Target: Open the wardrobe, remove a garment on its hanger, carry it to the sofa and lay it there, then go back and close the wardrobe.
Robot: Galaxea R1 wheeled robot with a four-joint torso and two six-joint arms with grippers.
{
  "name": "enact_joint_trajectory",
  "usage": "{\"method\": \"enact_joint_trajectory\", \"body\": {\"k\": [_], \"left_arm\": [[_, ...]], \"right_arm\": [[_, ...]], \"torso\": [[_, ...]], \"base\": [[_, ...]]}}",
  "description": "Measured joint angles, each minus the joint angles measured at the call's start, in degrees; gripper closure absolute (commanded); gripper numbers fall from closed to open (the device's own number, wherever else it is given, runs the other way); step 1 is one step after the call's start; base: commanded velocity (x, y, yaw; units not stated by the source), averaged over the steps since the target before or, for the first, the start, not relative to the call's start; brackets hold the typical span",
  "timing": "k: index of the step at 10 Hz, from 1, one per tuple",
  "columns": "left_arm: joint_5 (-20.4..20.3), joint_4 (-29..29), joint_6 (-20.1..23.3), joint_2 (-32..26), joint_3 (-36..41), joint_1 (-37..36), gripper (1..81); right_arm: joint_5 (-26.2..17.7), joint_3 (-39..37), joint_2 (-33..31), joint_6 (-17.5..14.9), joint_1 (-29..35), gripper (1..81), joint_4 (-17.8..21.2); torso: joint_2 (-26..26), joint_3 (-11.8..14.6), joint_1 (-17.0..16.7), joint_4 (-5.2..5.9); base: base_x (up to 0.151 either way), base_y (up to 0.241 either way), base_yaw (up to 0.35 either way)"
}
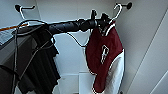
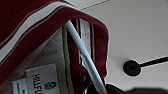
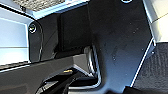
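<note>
Head view: left pincer point(image 1: 105, 18) pinches the hanger point(image 1: 117, 12) above the garment point(image 1: 103, 55); right pincer's state unclear.

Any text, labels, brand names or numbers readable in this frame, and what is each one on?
"HALFL…": neck label inside the maroon varsity jacket, cut off by the picture's edge.
Smaller tag beside it: too blurred to read.
White emblem on the jacket's chest: shape unclear, not readable.

The robot's black left arm point(image 1: 67, 25) reaches rightward, its black left gripper point(image 1: 103, 18) raised high at far right.
</note>
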Motion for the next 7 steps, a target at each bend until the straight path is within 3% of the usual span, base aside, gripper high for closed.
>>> {"method": "enact_joint_trajectory", "body": {"k": [7], "left_arm": [[-1.97, 0.41, 0.33, -0.35, 3.85, 3.58, 81.1]], "right_arm": [[0.55, 0.00, 0.02, -0.02, 0.16, 1.0, 0.02]], "torso": [[0.02, 0.00, 0.00, 0.00]], "base": [[-0.104, 0.000, 0.000]]}}
